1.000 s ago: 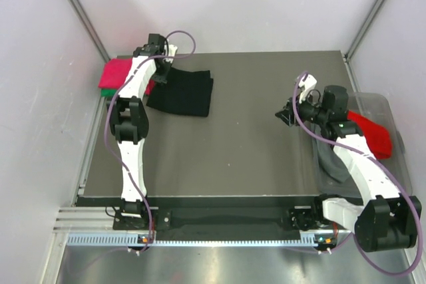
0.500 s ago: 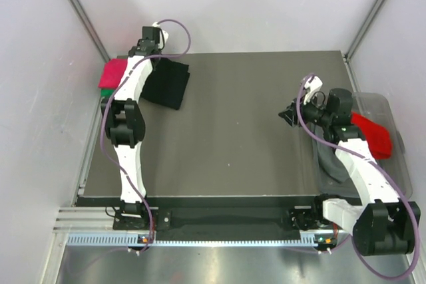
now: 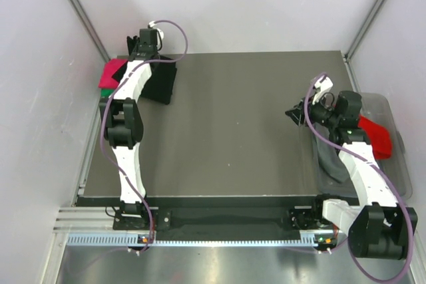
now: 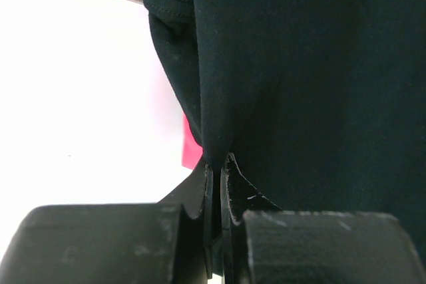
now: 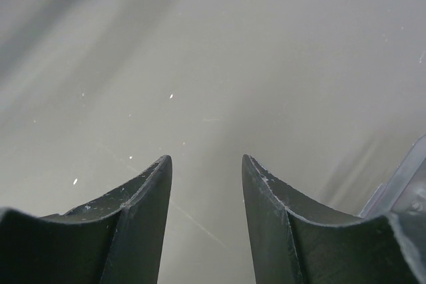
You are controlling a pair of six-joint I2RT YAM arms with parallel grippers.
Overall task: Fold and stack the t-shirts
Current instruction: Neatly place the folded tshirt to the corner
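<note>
- At the upper left of the top view, the left gripper (image 4: 216, 164) is clenched on a fold of the black t-shirt (image 3: 162, 84), which drapes from it over the table's (image 3: 233, 131) far left corner.
- The pink-red t-shirt (image 3: 112, 73) lies just left of it.
- At mid right, we see the right gripper (image 5: 206, 164) parted and grasping nothing, above bare table.
- The red t-shirt (image 3: 376, 134) and grey t-shirt (image 3: 329, 157) lie in the clear bin (image 3: 379, 101) at the right edge.

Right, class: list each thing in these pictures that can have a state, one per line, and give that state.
black tee: folded, pinched by left claw
left claw: shut on black tee
right claw: open, empty, above table
pink tee: lying on green tee
green tee: mostly covered
red tee: crumpled in bin
grey tee: crumpled in bin
bin: open, no lid
</note>
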